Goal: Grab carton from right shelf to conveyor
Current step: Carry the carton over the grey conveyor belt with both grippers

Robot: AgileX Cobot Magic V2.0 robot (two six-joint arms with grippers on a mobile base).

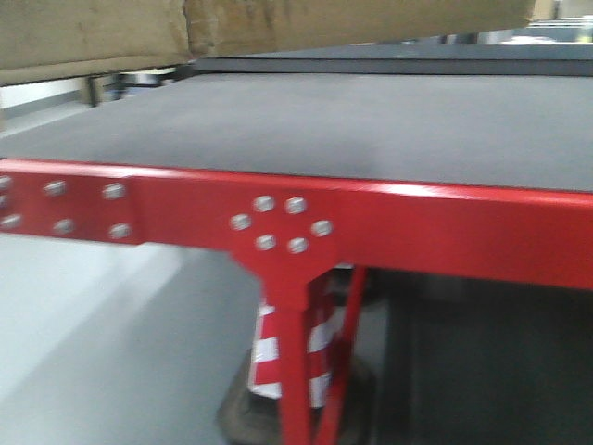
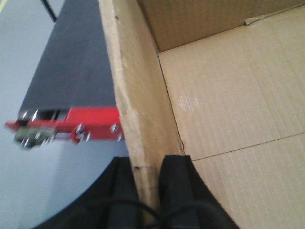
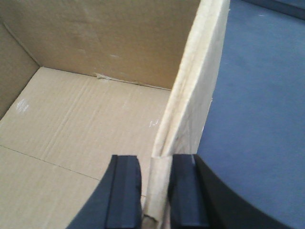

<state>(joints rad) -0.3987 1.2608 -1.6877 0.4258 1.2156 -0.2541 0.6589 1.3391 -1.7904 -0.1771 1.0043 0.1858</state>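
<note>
The front-facing view is filled by the conveyor [image 1: 306, 120], a flat dark grey textured belt with a glossy red front rail [image 1: 417, 222] studded with silver bolt heads [image 1: 281, 224]. Only the underside and lower edge of the large plain brown corrugated cardboard carton [image 1: 93, 32] show, cut off by the top border. It sits over the belt's far side, and a thin strip of background shows beneath it at the left. Neither gripper appears in this view. Under the rail stands a red metal leg [image 1: 295, 371], with a blurred red-and-white striped object [image 1: 269, 352] behind it that is too soft to identify, and pale grey floor [image 1: 102, 352] to the left. In the left wrist view the left gripper [image 2: 148, 164] straddles one upright wall of the open carton [image 2: 238, 105]. One black finger [image 2: 121, 186] is outside and the other inside, pressed onto the cardboard, and their bases run off the bottom edge. The conveyor [image 2: 76, 67] lies beyond at the left, its red end smeared by blur. In the right wrist view the right gripper [image 3: 155, 164] pinches the opposite wall of the carton [image 3: 86, 119] the same way, with one black finger [image 3: 125, 191] inside the box. The dark belt [image 3: 257, 105] lies below, outside that wall, but the carton's base is hidden, so contact cannot be judged.
</note>
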